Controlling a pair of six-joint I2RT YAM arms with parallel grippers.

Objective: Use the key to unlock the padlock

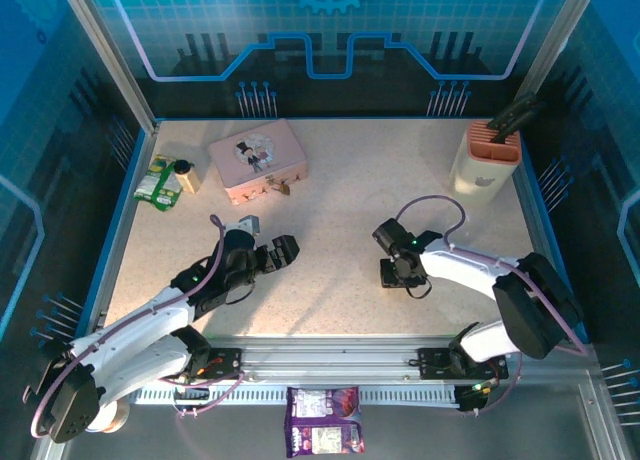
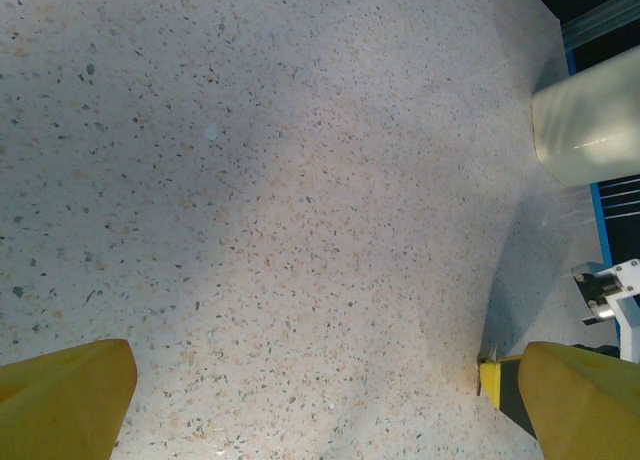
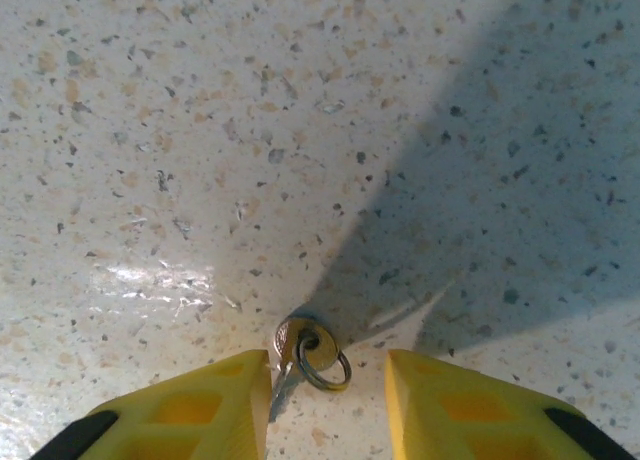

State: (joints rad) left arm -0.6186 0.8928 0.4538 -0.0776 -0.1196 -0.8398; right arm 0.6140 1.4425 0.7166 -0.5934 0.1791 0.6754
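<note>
The key [image 3: 298, 352], small, grey, with a round head and a thin ring through it, lies flat on the speckled table. My right gripper [image 3: 327, 370] stands low over it, open. The key rests beside the left finger [image 3: 190, 410] with a clear gap to the other finger. From above, the right gripper [image 1: 400, 276] sits right of the table's middle and covers the key. The padlock [image 1: 278, 187], a tiny brass body, lies at the front edge of the pink tin. My left gripper [image 1: 285, 252] is wide open over bare table, its fingers [image 2: 70, 395] holding nothing.
The pink tin [image 1: 258, 158] sits at the back left. A green packet [image 1: 157, 182] and a small bottle [image 1: 186, 175] lie left of it. A peach holder [image 1: 487, 155] with a black tool stands at the back right. Blue rails edge the table.
</note>
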